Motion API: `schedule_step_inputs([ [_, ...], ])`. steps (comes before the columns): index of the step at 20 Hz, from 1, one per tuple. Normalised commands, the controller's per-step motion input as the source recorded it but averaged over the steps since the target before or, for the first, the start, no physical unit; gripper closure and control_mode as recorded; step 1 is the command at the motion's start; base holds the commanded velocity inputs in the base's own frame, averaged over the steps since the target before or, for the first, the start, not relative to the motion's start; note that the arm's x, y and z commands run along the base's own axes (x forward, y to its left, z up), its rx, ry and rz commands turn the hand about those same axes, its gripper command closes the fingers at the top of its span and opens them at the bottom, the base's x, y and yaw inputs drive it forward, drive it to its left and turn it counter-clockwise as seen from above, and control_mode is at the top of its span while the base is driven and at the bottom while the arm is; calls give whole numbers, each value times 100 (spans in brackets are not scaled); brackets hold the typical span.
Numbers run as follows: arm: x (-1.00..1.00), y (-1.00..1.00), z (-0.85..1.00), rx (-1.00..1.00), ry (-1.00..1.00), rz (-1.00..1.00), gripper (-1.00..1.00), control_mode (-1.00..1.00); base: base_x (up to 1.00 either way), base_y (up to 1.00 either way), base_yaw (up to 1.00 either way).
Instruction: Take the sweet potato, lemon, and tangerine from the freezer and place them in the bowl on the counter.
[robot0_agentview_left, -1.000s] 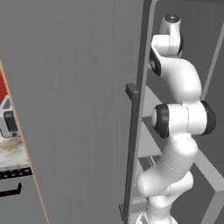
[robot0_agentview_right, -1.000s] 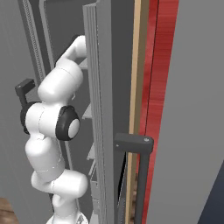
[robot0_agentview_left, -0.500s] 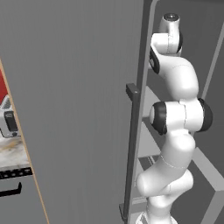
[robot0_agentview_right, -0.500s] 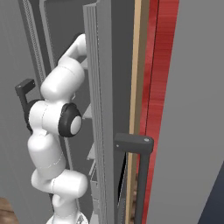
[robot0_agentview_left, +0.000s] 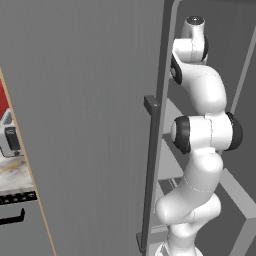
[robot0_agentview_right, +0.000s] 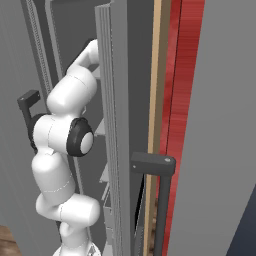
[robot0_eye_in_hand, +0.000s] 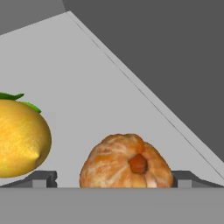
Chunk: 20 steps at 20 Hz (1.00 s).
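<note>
The tangerine (robot0_eye_in_hand: 127, 162) sits on the pale grey freezer shelf (robot0_eye_in_hand: 100, 87), right between the two dark fingertips (robot0_eye_in_hand: 41, 178) of the end effector (robot0_eye_in_hand: 113, 180), whose jaws stand wide on either side. The lemon (robot0_eye_in_hand: 19, 138) lies just beside it, apart, green leaves on top.

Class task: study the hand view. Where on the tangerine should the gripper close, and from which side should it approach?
Grip the tangerine across its widest middle, coming straight along the present line: it sits on the grey shelf between the gripper fingertips, apart from the lemon. Being round, off-centre pads would probably slip.
</note>
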Motion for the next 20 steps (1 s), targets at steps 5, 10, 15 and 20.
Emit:
schedule_step_inputs([
  [5, 0, 0, -1, 0, 0, 0, -100, -100, 0, 0, 0],
  [10, 0, 0, 0, 0, 0, 0, -100, -100, 0, 0, 0],
  [15, 0, 0, 0, 0, 0, 0, -100, -100, 0, 0, 0],
  [20, 0, 0, 0, 0, 0, 0, 100, -100, 0, 0, 0],
])
